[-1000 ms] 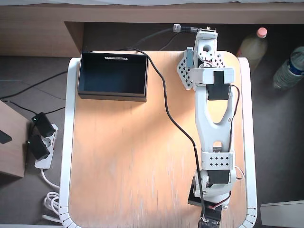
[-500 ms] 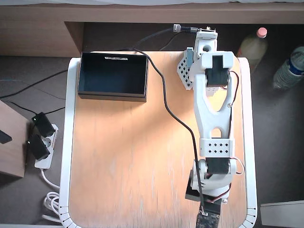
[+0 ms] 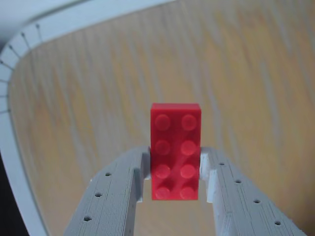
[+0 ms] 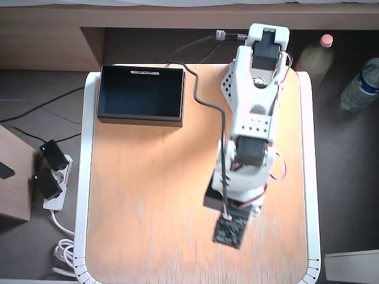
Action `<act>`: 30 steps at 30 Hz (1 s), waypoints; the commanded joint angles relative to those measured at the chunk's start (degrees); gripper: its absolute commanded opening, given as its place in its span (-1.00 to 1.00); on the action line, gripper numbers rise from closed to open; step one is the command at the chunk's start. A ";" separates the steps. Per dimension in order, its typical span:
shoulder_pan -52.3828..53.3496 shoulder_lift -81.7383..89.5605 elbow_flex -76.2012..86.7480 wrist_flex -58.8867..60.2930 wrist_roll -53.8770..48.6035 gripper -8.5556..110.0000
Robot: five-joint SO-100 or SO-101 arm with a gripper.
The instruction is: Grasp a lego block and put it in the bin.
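In the wrist view my gripper is shut on the red lego block. Its two grey fingers press the brick's long sides, and the studs face the camera. The wooden table below is blurred. In the overhead view the arm reaches from the table's far edge toward the near right. The wrist camera board hides the gripper and brick there. The black bin stands at the table's far left corner, apart from the arm, and nothing shows inside it.
The wooden table has a white rim. A black cable runs from the back across the table to the arm. Two bottles stand off the table at the right. A power strip lies on the floor at the left.
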 commanded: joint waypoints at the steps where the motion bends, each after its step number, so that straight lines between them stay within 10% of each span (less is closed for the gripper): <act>1: 6.15 11.60 -6.68 5.98 2.20 -0.86; 30: 73.56 24.08 5.71 16.61 24.17 -0.85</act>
